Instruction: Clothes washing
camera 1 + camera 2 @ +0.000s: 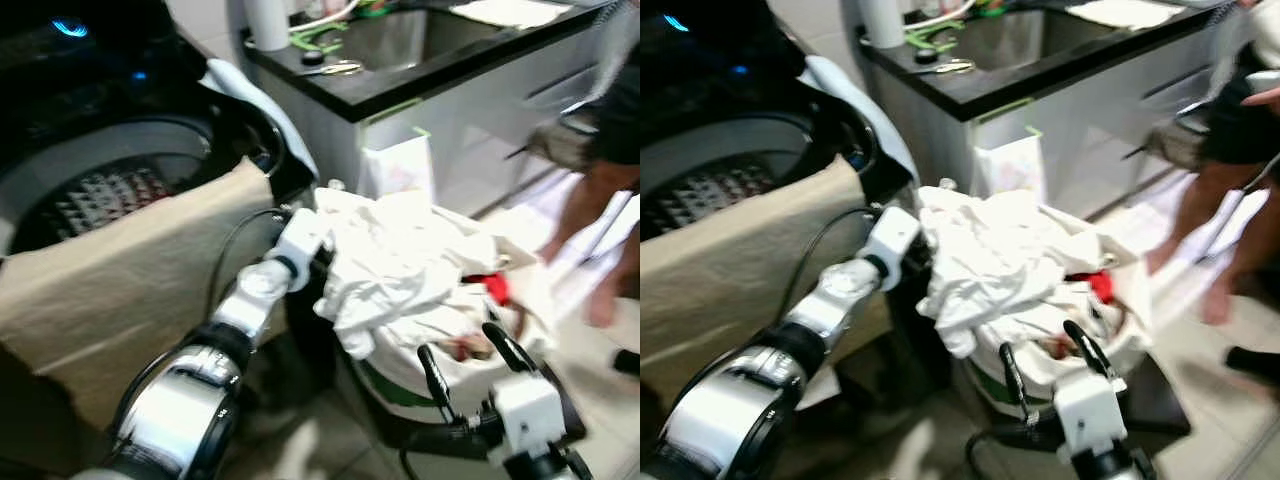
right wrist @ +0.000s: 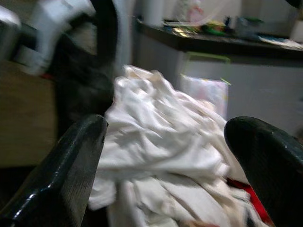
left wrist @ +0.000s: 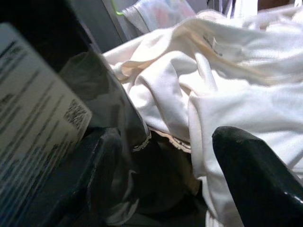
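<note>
A heap of white clothes (image 1: 400, 255) overflows a laundry basket (image 1: 385, 388) on the floor, with a red garment (image 1: 497, 288) showing on its right side. To the left stands a top-loading washing machine with its drum (image 1: 100, 195) open and a beige cloth (image 1: 130, 290) draped over its front edge. My left gripper (image 1: 322, 268) is pushed against the left side of the heap, its fingers (image 3: 255, 179) apart with white cloth lying between them. My right gripper (image 1: 470, 362) is open just in front of the basket, fingertips pointing up at the heap (image 2: 161, 142).
A person's bare legs (image 1: 590, 210) stand at the right, close to the basket. Behind it are a dark counter (image 1: 420, 75) with a sink and a white paper bag (image 1: 397, 165) against the cabinet. The floor is tiled.
</note>
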Robot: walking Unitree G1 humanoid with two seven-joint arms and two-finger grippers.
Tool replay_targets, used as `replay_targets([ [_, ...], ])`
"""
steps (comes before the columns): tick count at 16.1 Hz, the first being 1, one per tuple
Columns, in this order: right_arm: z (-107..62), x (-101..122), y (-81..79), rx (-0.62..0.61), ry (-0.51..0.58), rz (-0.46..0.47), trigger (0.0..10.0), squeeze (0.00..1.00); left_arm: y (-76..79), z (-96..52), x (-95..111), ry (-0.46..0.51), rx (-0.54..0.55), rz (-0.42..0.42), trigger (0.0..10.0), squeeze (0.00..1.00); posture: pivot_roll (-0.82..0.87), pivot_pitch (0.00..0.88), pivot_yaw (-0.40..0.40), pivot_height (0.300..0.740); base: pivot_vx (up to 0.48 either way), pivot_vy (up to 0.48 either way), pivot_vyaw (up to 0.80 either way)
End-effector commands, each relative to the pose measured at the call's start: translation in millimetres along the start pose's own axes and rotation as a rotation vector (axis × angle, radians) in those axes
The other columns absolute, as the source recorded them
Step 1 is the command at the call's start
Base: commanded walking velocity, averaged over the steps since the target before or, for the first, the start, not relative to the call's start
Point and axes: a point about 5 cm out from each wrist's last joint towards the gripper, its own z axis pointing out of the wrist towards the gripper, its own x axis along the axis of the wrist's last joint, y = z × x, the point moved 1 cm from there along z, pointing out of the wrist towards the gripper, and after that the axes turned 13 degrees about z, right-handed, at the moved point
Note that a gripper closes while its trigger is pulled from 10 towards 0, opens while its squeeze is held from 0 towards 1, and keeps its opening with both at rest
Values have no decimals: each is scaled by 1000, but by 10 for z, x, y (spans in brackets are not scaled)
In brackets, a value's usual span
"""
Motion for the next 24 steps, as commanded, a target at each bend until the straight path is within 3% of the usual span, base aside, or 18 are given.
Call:
replay_targets([
  [1, -137, -14, -8, -27, -48, -5, 10000, 0, -381, -29, 73, 8, 146, 23, 10000, 0, -219, 0, 206, 740, 0, 0, 0],
  [4, -120, -45, 40, -70, -60, 49, 10000, 0, -479, -41, 192, 92, 111, 47, 10000, 0, -230, 0, 214, 740, 0, 0, 0],
  [5, -103, -50, 71, -70, -63, 53, 10000, 0, -443, -40, 211, 100, 48, 186, 10000, 0, -226, 0, 196, 740, 0, 0, 0],
  [7, -87, -54, 73, -54, -74, 55, 10000, 0, -347, -35, 163, 72, -38, 365, 10000, 0, -226, 0, 187, 740, 0, 0, 0],
  [9, -94, -39, 79, -32, -88, 51, 10000, 0, -257, -47, 59, 26, -126, 468, 10000, 0, -230, 0, 162, 740, 0, 0, 0],
  [11, -83, -15, 87, -23, -95, 50, 10000, 0, -66, -62, -49, 14, -237, 491, 10000, 0, -228, 0, 153, 740, 0, 0, 0],
  [12, -41, 12, 84, -20, -93, 51, 10000, 0, -62, -53, -21, 28, -239, 395, 10000, 0, -227, 0, 154, 740, 0, 0, 0],
  [14, 12, 44, 74, -19, -88, 55, 10000, 0, -264, -43, 82, 82, -107, 87, 10000, 0, -220, 0, 160, 740, 0, 0, 0],
  [15, 57, 64, 71, -25, -82, 65, 10000, 0, -548, -85, 95, 125, 89, -206, 10000, 0, -210, 0, 164, 740, 0, 0, 0],
  [16, 90, 76, 74, -31, -74, 71, 10000, 0, -664, -124, 69, 140, 174, -284, 10000, 0, -199, 0, 160, 740, 0, 0, 0],
  [20, 275, 131, 91, 3, -39, 80, 10000, 0, -584, -284, 16, 297, 206, -307, 10000, 0, -134, 0, 117, 740, 0, 0, 0],
  [22, 384, 105, 124, 33, -40, 81, 10000, 0, -484, -455, -64, 347, 191, -354, 10000, 0, -76, 0, 69, 740, 0, 0, 0],
  [23, 506, 36, 173, 67, -45, 88, 10000, 0, -304, -685, -102, 386, 131, -363, 10000, 0, -28, 0, 32, 740, 0, 0, 0],
  [24, 537, 0, 193, 77, -50, 88, 10000, 0, -247, -750, -119, 389, 116, -361, 10000, 0, -9, 0, 15, 740, 0, 0, 0],
])
